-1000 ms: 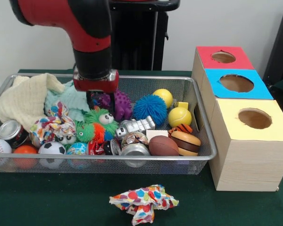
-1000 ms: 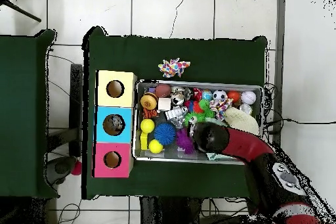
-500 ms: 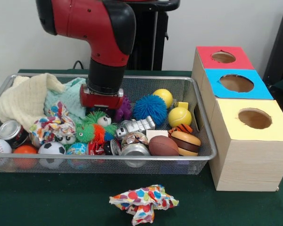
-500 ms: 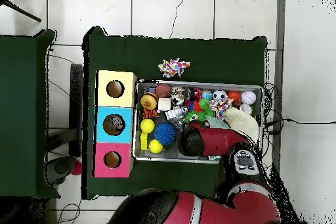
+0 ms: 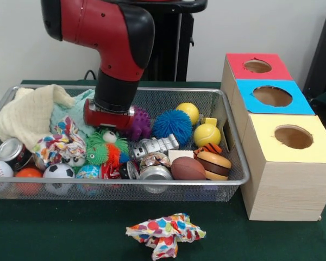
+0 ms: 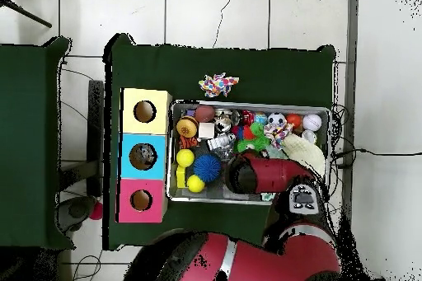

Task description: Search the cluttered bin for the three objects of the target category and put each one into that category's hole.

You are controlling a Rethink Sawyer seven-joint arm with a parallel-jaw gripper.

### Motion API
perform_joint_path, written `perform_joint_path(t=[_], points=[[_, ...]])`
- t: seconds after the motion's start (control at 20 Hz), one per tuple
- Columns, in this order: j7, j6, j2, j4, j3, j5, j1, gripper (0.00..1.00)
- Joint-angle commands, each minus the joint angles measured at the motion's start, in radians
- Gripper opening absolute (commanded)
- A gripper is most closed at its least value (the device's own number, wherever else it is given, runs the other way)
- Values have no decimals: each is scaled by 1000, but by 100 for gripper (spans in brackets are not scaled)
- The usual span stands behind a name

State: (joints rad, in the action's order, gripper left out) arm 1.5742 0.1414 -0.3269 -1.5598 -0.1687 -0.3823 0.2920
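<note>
Gripper (image 5: pixel 110 126) sinks among toys at the bin's (image 5: pixel 236 163) twelve o'clock, its grasp impossible to tell beside the purple spiky ball (image 5: pixel 137 123).

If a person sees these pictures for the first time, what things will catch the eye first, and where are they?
The big red and black robot arm reaches down into the wire mesh bin, its gripper low among the toys beside a purple spiky ball. To the right of the bin stand three wooden boxes with round holes, topped red, blue and yellow. A multicoloured dotted cloth lies alone on the green table in front of the bin.
</note>
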Motion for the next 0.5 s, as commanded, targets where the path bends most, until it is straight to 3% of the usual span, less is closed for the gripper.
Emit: perform_joint_path(t=[0.05,0.15,0.35,0.45,0.5], points=[[91,-33,166,130,165,27,211,0],[55,-43,135,103,220,-8,249,0],[53,66,62,25,283,38,302,0],[58,139,15,-39,347,81,351,0],[58,184,-14,-97,419,121,402,0]])
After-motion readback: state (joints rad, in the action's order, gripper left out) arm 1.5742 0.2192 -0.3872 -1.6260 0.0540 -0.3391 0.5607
